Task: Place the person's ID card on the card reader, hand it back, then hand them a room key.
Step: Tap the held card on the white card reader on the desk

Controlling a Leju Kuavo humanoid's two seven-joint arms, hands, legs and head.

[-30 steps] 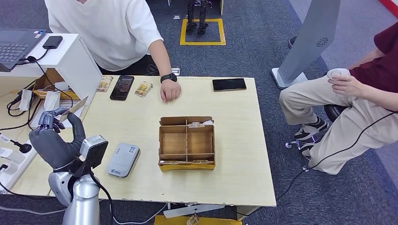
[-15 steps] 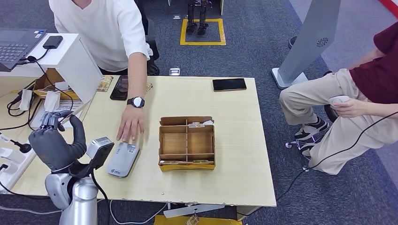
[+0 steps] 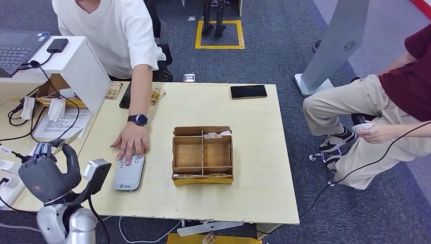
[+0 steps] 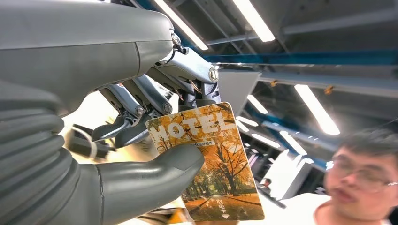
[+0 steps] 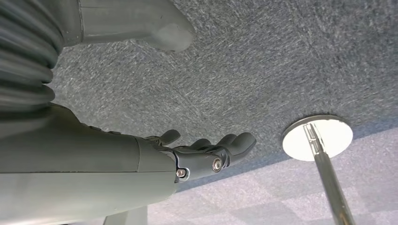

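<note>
My left hand (image 3: 47, 175) is low at the table's near left corner. Its thumb (image 4: 141, 180) and fingers (image 4: 141, 110) pinch an orange room key card (image 4: 211, 159) printed HOTEL, held upright. The grey card reader (image 3: 128, 175) lies flat on the table to the right of that hand. A person in a white shirt leans over the far edge, and their hand (image 3: 130, 146) rests on the reader's far end. I cannot make out an ID card under it. My right hand (image 5: 206, 152) hangs over grey carpet, fingers loosely apart and holding nothing.
A cardboard divider box (image 3: 202, 155) with cards in its front and back slots stands mid-table. A black phone (image 3: 248, 91) and small packets (image 3: 156, 95) lie near the far edge. A white stand (image 3: 84, 68) and cables crowd the left. A second person (image 3: 386, 112) sits at the right.
The person's hand moved from the far table edge to the card reader and slid it slightly. My left hand, still holding the card, has dropped lower and to the left.
</note>
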